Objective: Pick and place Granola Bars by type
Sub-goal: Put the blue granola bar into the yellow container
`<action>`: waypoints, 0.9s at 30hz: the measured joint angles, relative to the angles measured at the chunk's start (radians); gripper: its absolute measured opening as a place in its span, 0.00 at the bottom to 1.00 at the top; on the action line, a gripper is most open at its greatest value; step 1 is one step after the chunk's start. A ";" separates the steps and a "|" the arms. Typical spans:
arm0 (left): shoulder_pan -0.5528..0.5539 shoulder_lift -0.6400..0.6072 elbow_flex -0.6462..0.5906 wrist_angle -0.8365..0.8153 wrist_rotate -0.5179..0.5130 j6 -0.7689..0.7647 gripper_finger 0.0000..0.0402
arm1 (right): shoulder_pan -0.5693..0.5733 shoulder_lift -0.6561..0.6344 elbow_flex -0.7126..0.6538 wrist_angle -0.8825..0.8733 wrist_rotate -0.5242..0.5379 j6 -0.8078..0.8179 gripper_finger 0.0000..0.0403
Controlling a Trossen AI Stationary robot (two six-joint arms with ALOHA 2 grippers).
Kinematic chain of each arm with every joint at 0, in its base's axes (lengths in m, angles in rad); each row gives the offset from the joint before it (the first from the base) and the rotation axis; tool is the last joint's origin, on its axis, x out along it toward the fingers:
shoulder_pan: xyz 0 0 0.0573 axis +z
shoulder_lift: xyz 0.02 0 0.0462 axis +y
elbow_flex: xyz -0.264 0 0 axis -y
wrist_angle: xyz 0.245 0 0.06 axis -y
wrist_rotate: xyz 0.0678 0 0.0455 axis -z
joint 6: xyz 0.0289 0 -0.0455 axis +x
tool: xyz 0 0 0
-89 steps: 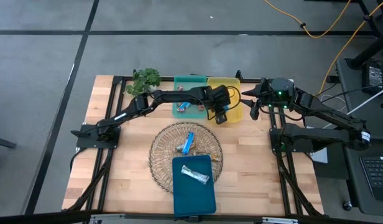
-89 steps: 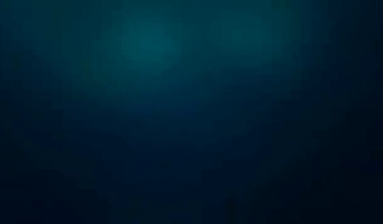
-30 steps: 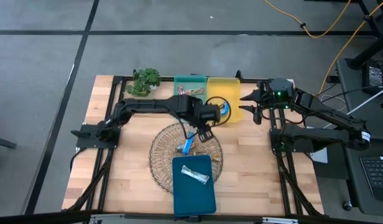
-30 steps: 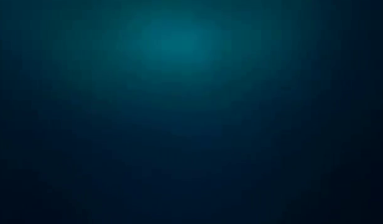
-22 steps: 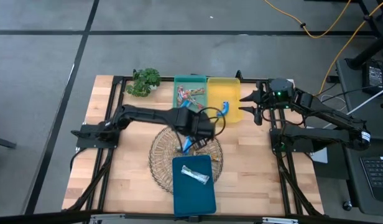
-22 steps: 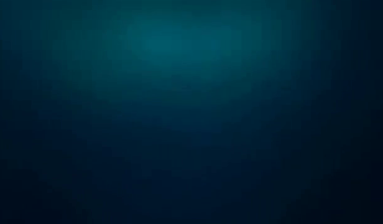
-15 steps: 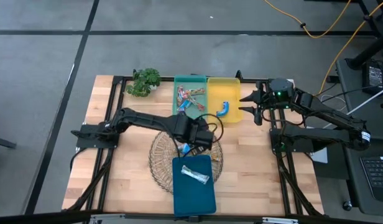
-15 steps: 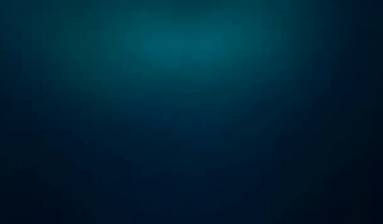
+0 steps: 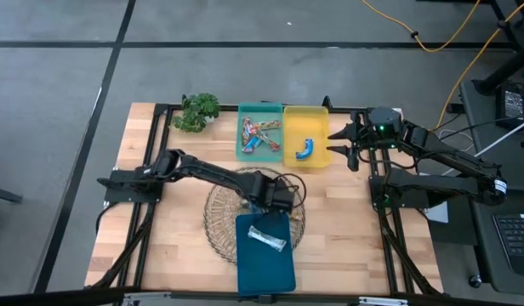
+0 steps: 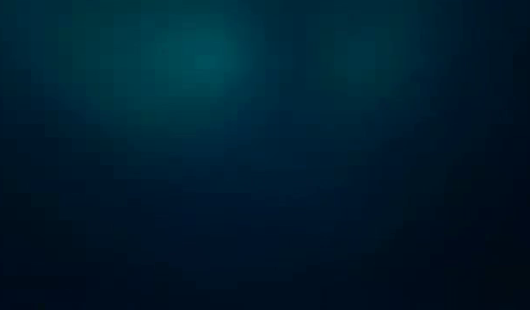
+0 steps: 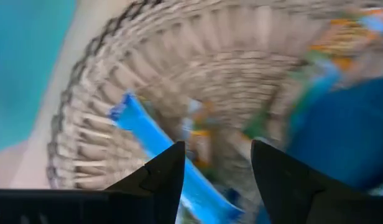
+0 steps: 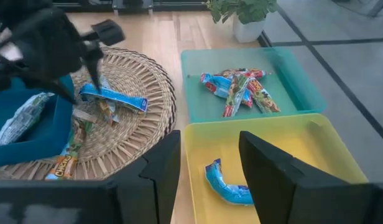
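A round wicker basket (image 9: 215, 212) at the table's middle holds a blue granola bar (image 11: 148, 134), which lies flat on its bottom beside other wrapped bars (image 12: 61, 165). My left gripper (image 11: 216, 168) hangs low over the basket, pointing steeply down, open, with the blue bar (image 12: 114, 96) just beneath its fingers. In the high view the left gripper (image 9: 275, 202) hides that bar. My right gripper (image 9: 345, 144) waits open at the far right, next to the yellow tray (image 9: 321, 127). The low view is dark.
The green tray (image 9: 245, 115) at the far edge holds several red-orange bars (image 12: 238, 90). The yellow tray holds one curved blue bar (image 9: 305, 149). A dark blue tray (image 9: 266, 268) with a silvery bar (image 9: 266, 240) overlaps the basket's near rim. A potted plant (image 9: 196, 110) stands far left.
My left gripper has moved from the basket's far rim toward the table's near edge, over the blue bar. It has opened wider. The right arm has kept still.
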 joint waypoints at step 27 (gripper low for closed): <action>0.210 -0.003 -0.181 0.119 0.262 0.034 0.50 | 0.000 0.000 0.000 -0.069 -0.026 -0.083 0.41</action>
